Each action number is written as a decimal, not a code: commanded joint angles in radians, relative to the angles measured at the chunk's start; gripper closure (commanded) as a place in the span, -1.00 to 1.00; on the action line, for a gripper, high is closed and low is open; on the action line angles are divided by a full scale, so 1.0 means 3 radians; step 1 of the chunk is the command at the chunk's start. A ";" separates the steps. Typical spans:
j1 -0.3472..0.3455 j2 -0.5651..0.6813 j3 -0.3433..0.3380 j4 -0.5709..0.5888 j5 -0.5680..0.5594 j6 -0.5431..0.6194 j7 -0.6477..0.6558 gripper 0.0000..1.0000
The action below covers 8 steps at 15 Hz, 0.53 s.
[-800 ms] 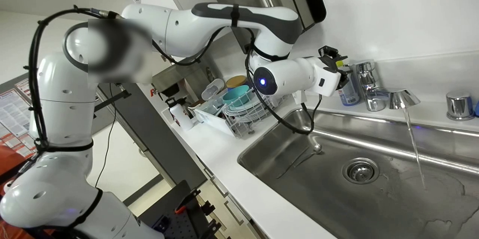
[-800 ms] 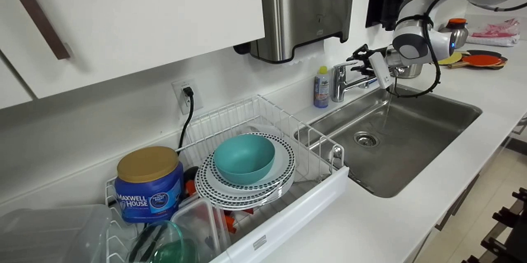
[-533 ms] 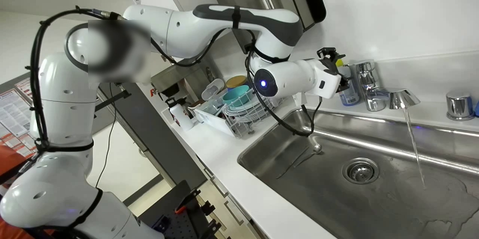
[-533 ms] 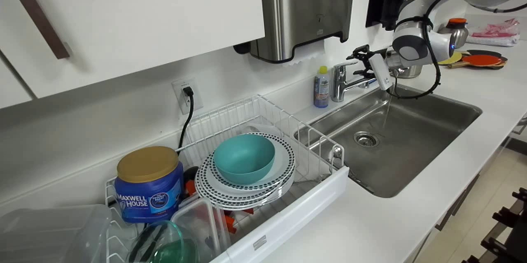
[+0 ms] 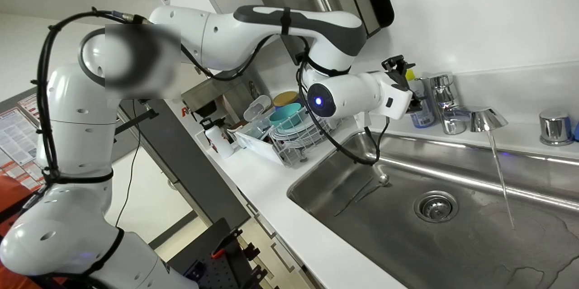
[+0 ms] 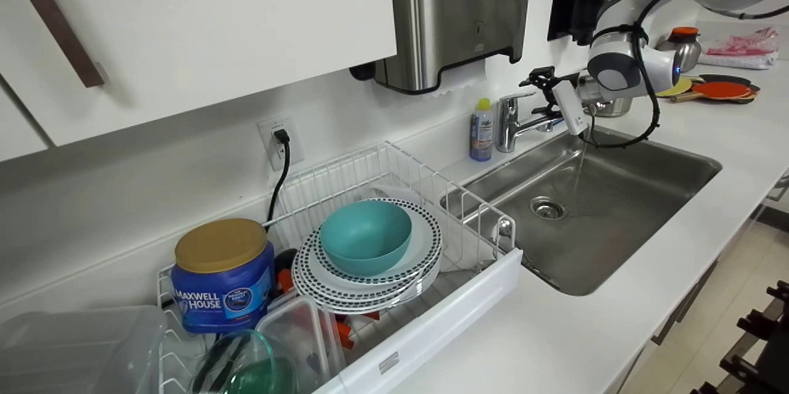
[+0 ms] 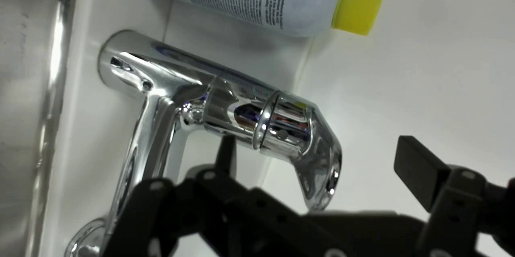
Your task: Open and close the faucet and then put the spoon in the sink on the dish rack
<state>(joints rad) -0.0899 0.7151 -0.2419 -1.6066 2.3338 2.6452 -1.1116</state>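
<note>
Bench: What state is the end effector in?

Remote: Released. On my monitor the gripper [image 7: 316,150] has its 2 fingers [image 7: 420,170] spread wide apart. The wrist view shows the lever [image 7: 322,156] of the faucet [image 7: 237,106] in the gap between them. Contact with a fingertip: I cannot tell.

Bench: Faucet location and flow?

Remote: It stands upright on the counter [image 6: 524,332], behind the back edge of the sink [image 5: 407,253]. In an exterior view I see a thin stream of water [image 5: 500,176] drop from the spout [image 5: 487,119] into the sink, on the side of the drain [image 5: 436,206] away from the dish rack [image 6: 431,327].

Bench: And on the sink floor?

Remote: I find the spoon [image 5: 383,180] there, toward the end edge nearest the dish rack. A thin dark line [image 5: 353,197] lies just beside it; 2nd utensil or shadow, I cannot tell.

Bench: Rack contents?

Remote: The rack sits on the counter near that end edge of the sink. In both exterior views I note a teal bowl [image 6: 365,240] on top of plates [image 6: 428,243]. A coffee tub [image 6: 223,301] with a gold lid stands toward the rack's back edge.

Bench: Beside the faucet?

Remote: A bottle [image 6: 482,132] with a yellow cap, upright on the counter. A steel dispenser [image 6: 459,18] hangs on the wall [image 6: 185,190].
</note>
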 commanded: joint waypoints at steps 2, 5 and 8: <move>0.0013 -0.0623 -0.0013 -0.0653 -0.0510 0.0109 0.0169 -1.00; -0.0006 -0.0187 -0.0001 -0.0202 -0.0529 0.0038 0.0195 -1.00; -0.0028 -0.0524 0.0008 -0.0538 -0.0826 0.0006 0.0317 -1.00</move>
<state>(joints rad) -0.0982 0.5573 -0.2395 -1.7686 2.0859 2.6469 -1.0165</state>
